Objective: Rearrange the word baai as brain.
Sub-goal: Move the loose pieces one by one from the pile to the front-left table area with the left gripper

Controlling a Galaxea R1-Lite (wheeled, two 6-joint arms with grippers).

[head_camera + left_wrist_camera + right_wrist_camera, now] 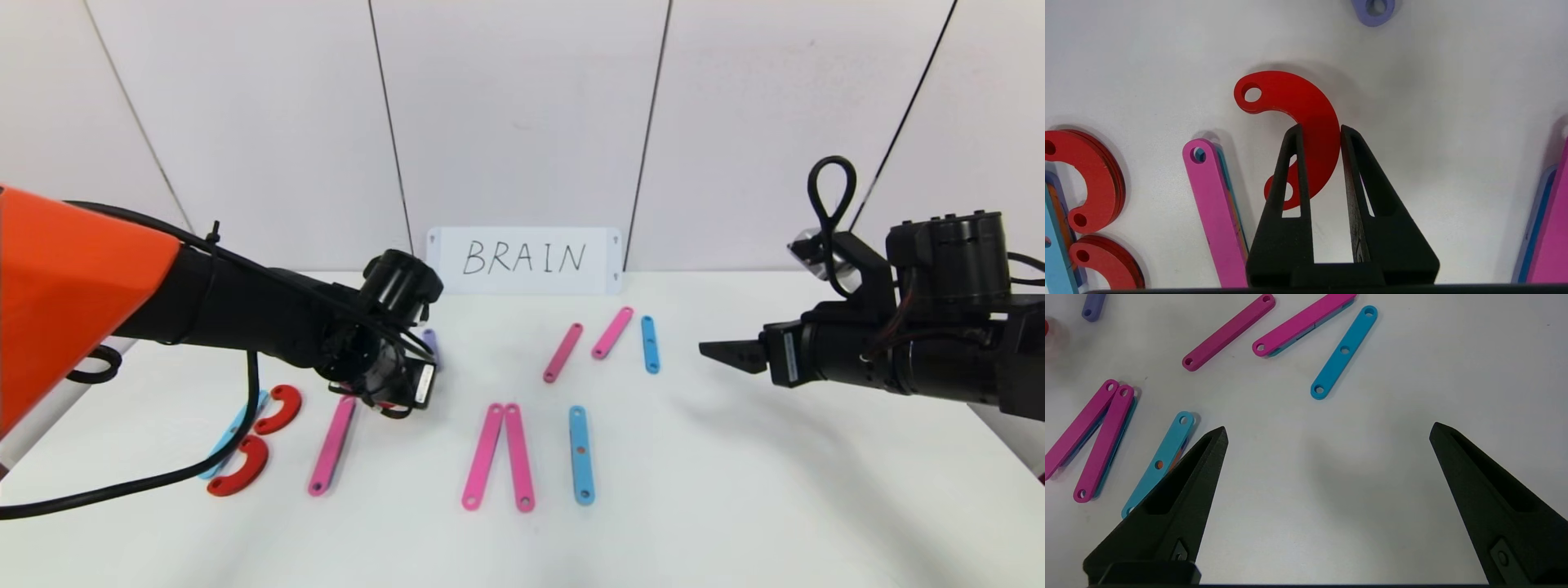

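Observation:
The word lies as flat pieces on the white table. At the left a light-blue strip carries two red curves beside it. A pink strip lies right of them. My left gripper is shut on a third red curve, its fingers pinching the curve's band; in the head view this gripper hovers over the pink strip's far end. A short purple strip lies just behind it. My right gripper stands open with nothing in it, over bare table at the right.
Two pink strips form a narrow peak at the centre, with a blue strip to their right. Farther back lie two slanted pink strips and a blue one. A white card reading BRAIN leans on the wall.

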